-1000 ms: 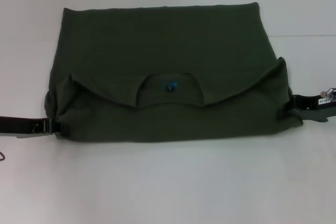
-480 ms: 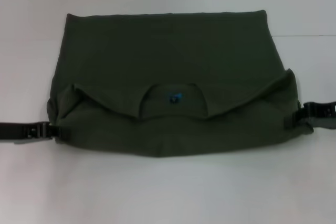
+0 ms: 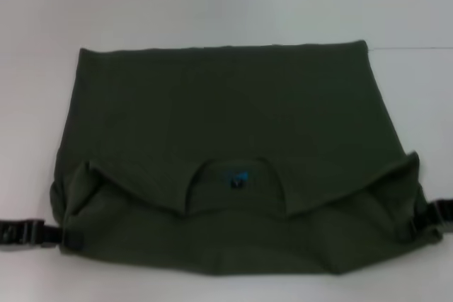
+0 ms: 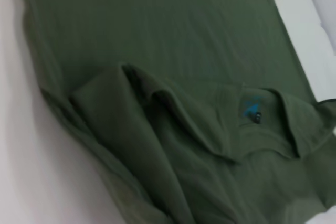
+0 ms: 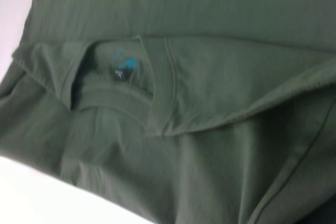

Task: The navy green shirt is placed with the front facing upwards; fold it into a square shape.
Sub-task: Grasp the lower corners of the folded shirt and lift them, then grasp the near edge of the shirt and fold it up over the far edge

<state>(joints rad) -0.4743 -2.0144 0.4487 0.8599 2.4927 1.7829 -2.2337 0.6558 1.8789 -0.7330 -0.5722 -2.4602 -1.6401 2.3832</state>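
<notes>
Claws (image 3: 53, 235) (image 3: 417, 225) pinching shirt (image 3: 226, 125) corners.

Navy green shirt (image 3: 226, 125): plain dark olive green throughout, no print showing. Neck label (image 3: 237, 180): bright blue with a small black part, set inside the collar. Table (image 3: 212, 5): plain white. Left gripper (image 3: 49, 235): black. Right gripper (image 3: 425, 221): black.
</notes>
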